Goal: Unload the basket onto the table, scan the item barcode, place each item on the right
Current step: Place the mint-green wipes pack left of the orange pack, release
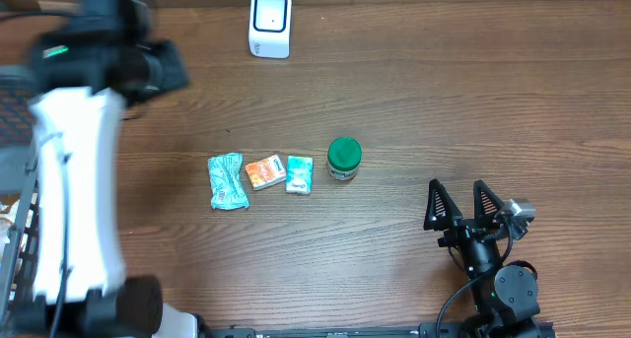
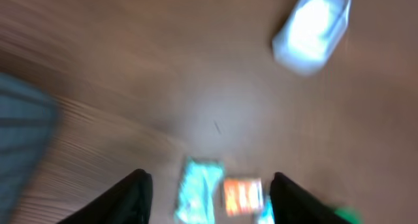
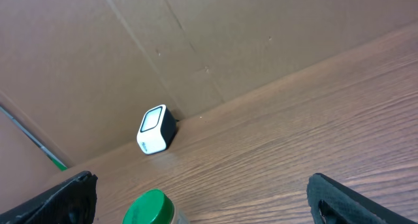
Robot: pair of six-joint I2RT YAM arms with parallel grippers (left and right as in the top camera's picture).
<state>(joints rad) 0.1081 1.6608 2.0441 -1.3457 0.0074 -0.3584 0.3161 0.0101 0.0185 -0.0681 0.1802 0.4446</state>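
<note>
The items lay in a row mid-bench point(image 1: 414, 101): a crumpled teal packet point(image 1: 227, 180) at the left, an orange packet point(image 1: 263, 171) and a small teal-and-white packet point(image 1: 299, 174) just beside it, and a green-lidded jar point(image 1: 344, 158) at the right end. The white barcode scanner point(image 1: 270, 24) stood well apart at the far edge. The left fingers point(image 2: 134, 198) were parted and empty in a blurred view, the packets showing between them. The right fingers point(image 1: 437, 205) gaped wide, holding nothing, near and right of the jar. A good pick would probably take one item alone by its edges, leaving its barcode free to face the scanner.
</note>
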